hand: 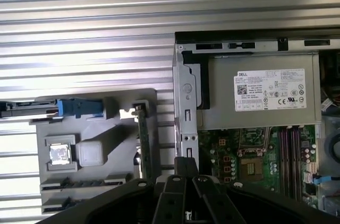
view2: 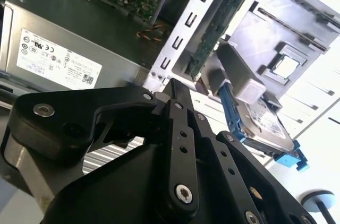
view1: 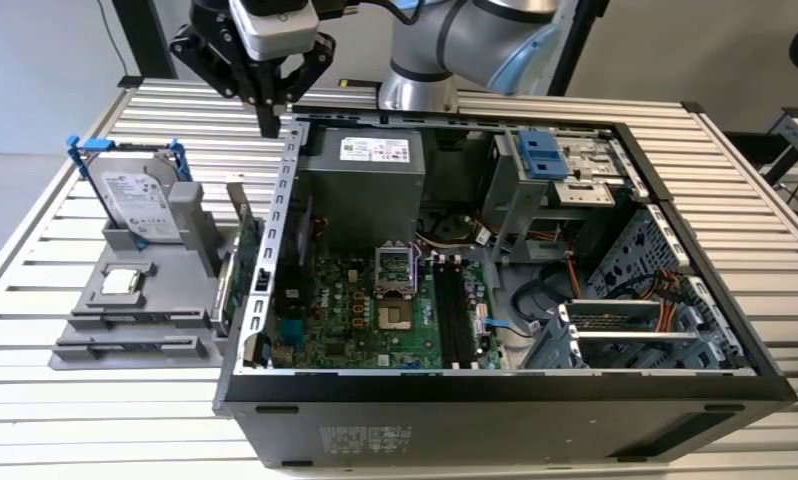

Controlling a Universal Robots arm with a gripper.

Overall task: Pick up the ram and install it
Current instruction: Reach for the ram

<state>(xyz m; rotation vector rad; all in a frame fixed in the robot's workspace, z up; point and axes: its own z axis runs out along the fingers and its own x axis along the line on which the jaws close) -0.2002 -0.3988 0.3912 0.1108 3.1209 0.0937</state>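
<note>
My gripper (view1: 268,126) hangs high over the far corner of the open computer case (view1: 292,210), on the exterior view's left. Its black fingers are shut, with nothing between them. In both wrist views the fingertips (hand: 186,164) (view2: 174,84) meet above the case's side wall. The ram (hand: 79,183) looks like a thin dark strip standing edge-on in a slot of the grey holder (view1: 139,300), well away from the gripper. In the exterior view it appears as a greyish ridge (view1: 132,317). On the green motherboard the black memory slots (view1: 450,310) run front to back.
The grey holder also carries a silver hard drive in a blue bracket (view1: 135,195), a small square chip (view1: 122,281) and an upright green card (view1: 246,270) beside the case wall. Inside the case are the grey power supply (view1: 366,180) and drive cages (view1: 559,170). The slatted metal table (view1: 52,400) surrounds everything.
</note>
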